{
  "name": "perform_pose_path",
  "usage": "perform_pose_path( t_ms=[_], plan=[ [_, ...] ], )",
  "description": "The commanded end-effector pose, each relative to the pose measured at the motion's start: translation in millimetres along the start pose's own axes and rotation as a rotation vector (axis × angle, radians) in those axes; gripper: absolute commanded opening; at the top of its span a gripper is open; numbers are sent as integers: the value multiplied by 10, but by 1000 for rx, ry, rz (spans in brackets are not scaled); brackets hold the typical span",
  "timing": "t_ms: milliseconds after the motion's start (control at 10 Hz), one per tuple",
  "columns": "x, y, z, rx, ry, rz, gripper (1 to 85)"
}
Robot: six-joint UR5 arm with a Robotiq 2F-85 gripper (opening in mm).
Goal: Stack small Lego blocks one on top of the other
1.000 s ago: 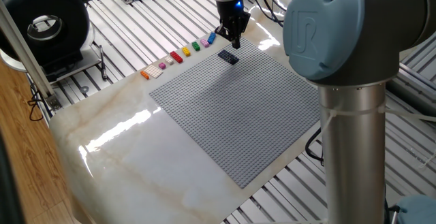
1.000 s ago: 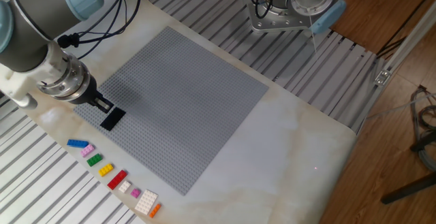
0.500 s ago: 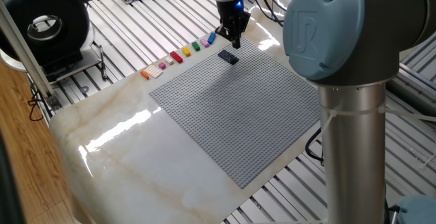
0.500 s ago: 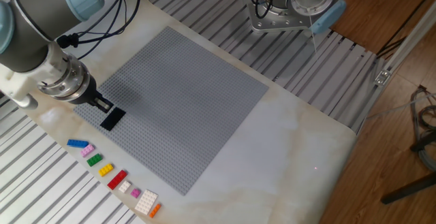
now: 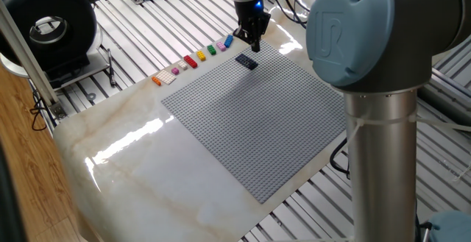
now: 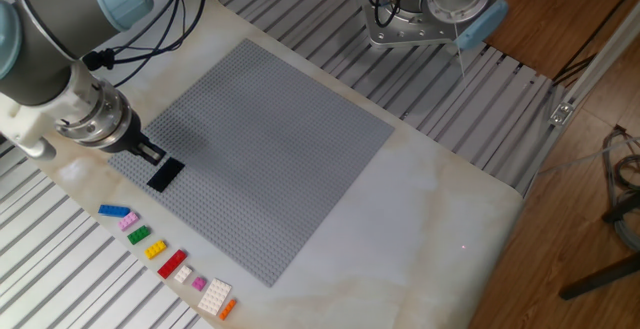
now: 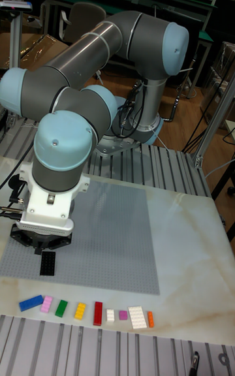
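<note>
A: Hovering just above the dark navy block [image 6: 166,173]; gripper [image 6: 150,153] is sitting just as high as a second ago, no shift; fingers are looking empty and close together, but I can't tell for sure whether they're parted or closed.

B: Where's the navy one sitting?

A: On the grey baseplate [image 6: 270,139], near the edge closest to the loose row; flat, apart from the fingertips as far as I'm seeing; it isn't moving between frames.

B: So it's been released?

A: Judging yes; the arm is holding still above it, meaning the base of the stack is placed; nothing is on top of it yet.

B: And the rest?

A: Lying in a row on the marble table [image 6: 420,199] just off the plate: blue block [image 6: 114,211], pink, green block [image 6: 138,235], yellow, red block [image 6: 172,263], then some pale pieces and orange at the far end; blue is nearest, probably next.
</note>
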State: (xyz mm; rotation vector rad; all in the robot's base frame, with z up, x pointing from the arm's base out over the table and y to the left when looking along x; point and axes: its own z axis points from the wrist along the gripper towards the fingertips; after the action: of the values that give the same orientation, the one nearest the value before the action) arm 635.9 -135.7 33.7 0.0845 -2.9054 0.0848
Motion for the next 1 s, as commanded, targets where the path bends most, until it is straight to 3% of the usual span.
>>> perform_pose_path(
  t_ms=[0, 700, 900],
  plan=[
    [-3, -4, -4, -10, -4, -6, 10],
    [-13, 39, -32, -43, -2, 6, 10],
    [-36, 102, -29, -68, -9, 22, 10]
  ],
)
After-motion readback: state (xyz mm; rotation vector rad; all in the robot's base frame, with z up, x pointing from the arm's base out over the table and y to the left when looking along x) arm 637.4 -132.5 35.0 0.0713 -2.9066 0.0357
